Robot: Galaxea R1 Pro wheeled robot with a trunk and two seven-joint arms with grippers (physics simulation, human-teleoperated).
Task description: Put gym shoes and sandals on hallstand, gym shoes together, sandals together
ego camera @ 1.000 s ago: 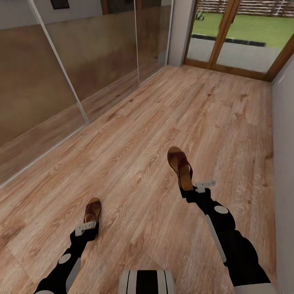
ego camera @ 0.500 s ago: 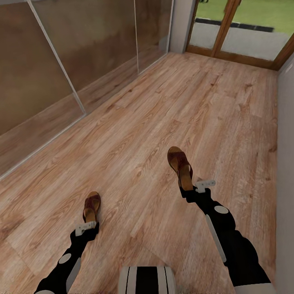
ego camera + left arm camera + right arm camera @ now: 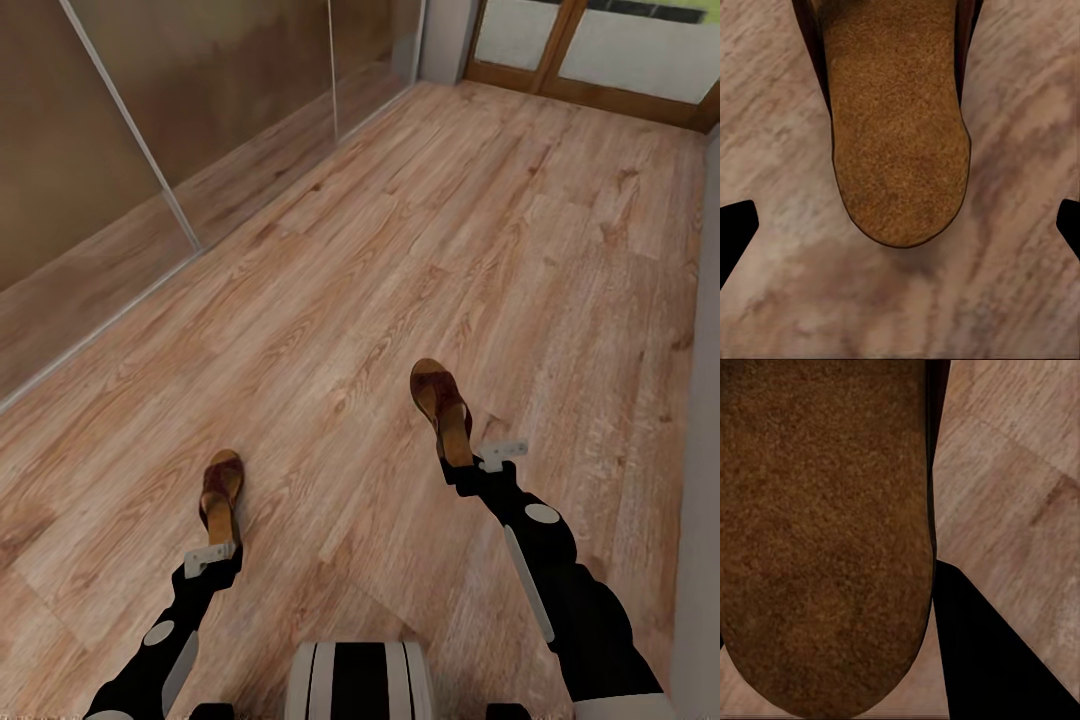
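— Starting nearest the robot, what did each gripper have?

— The left gripper (image 3: 212, 553) had its fingers (image 3: 736, 229) spread wide. The heel of the left sandal (image 3: 222, 488) lay just ahead of it on the corridor floor (image 3: 330, 300). In the left wrist view, bare planks showed on both sides of the heel, so nothing was gripped. The right gripper (image 3: 460, 462) looked clamped on the heel of the right sandal (image 3: 440, 402). In the right wrist view, one dark finger (image 3: 975, 645) pressed against the sandal's edge, and the other side was mostly hidden.

— How far along was the job?

— Early, by my judgement. One sandal seemed to be in hand and the other was only lined up for a grasp. Neither sandal was on the hallstand, so lifting, carrying and pairing were all left. I could say nothing of the gym shoes.

— Which way did the sandals point?

— Both lay insole up, heel towards the robot and strapped toe away. The left sandal's long axis ran almost straight ahead. The right one's leaned towards the robot's left as it went away. They were well apart.

— And further off?

— Glass wall panels (image 3: 200, 90) ran along the left side, and a wood-framed glazed door (image 3: 560, 50) stood at the far end.
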